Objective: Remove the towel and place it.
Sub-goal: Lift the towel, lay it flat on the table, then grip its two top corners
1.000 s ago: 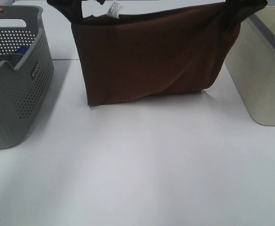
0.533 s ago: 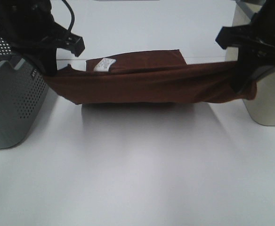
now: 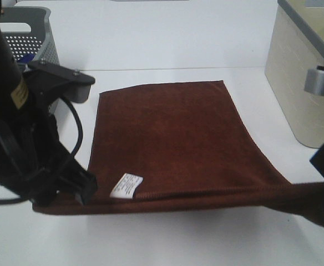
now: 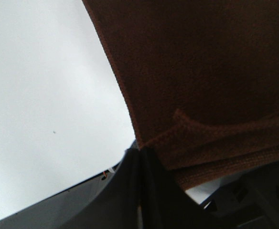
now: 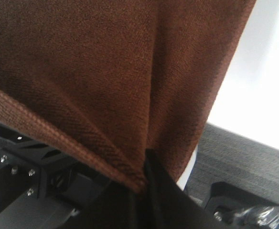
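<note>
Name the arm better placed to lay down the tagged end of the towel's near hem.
Left. The left gripper is shut on the towel at the corner nearest the white tag; the right gripper pinches the opposite corner, toward the beige bin.

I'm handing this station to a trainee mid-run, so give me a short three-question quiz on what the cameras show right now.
1. True or false: both arms' jaws are shut on the near corners of the towel.
2. Multiple choice: the white tag sits A) on the near hem, toward the left arm; B) on the far hem; C) in the middle of the cloth.
3. Fill in: the perforated grey basket stands on the ___ arm's side of the table.
Key: 1 true; 2 A; 3 left.
</note>
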### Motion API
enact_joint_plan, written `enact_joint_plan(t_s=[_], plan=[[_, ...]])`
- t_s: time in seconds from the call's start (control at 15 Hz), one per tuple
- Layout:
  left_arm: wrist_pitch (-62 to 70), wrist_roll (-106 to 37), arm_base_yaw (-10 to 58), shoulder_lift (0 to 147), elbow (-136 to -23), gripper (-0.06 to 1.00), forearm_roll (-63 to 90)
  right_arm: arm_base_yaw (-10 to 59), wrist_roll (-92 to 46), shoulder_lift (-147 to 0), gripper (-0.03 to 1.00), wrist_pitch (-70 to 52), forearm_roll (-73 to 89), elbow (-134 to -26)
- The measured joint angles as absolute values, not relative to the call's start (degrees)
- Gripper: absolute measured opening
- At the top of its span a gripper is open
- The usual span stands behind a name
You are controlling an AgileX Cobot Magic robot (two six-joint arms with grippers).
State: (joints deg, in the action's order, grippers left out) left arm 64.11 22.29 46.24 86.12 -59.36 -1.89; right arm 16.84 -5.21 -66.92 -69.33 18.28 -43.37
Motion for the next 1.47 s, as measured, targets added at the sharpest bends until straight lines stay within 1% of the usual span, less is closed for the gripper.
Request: enact_joint_plan(t_s=[0.13,0.33,0.53,0.6,0.67,0.73,0.8,0.93,1.0,1.07,1.13,1.33,1.47], plan=[[63.9,25.3,50.0,85.4,-56.2,0.0,-0.8,16.8,-5.2,-63.2,0.0,-69.3,19.0,-39.0],[64.0,27.0,54.5,85.3,-54.3,0.0,0.0,16.8,-5.2,-59.8,0.0,-69.4,19.5,-35.9],[64.2,29.5,55.6,85.1,-54.1,0.0,0.4,16.8,-5.2,-58.8,0.0,-69.5,19.5,-35.8],[64.4,29.7,55.6,85.1,-54.1,0.01,0.4,16.8,-5.2,-58.8,0.03,-69.5,19.5,-35.8],[65.2,29.8,55.6,85.1,-54.0,0.06,0.0,16.8,-5.2,-58.8,0.1,-69.5,19.2,-35.8],[65.7,29.9,55.6,85.1,-54.0,0.13,0.0,16.8,-5.2,-58.8,0.19,-69.5,19.2,-35.8],[65.7,29.9,55.6,85.1,-54.0,0.23,0.0,16.8,-5.2,-58.8,0.28,-69.5,19.2,-35.8],[64.8,29.9,55.6,85.1,-54.0,0.5,0.0,16.8,-5.2,-58.8,0.49,-69.7,19.2,-35.8],[64.0,29.9,55.6,85.1,-54.0,0.59,0.0,16.8,-5.2,-58.8,0.54,-69.7,19.2,-35.8],[63.7,29.9,55.6,85.1,-54.0,0.64,0.0,16.8,-5.2,-58.8,0.56,-69.7,19.2,-35.8],[63.5,29.9,55.6,85.1,-54.0,0.65,0.0,16.8,-5.2,-58.8,0.57,-69.7,19.2,-35.8],[61.1,29.9,55.6,85.1,-54.0,0.66,-0.9,16.8,-5.2,-58.8,0.58,-69.2,19.2,-35.8],[59.2,30.2,55.6,85.1,-54.0,0.66,-2.7,16.8,-5.2,-58.8,0.58,-65.1,19.1,-36.1]])
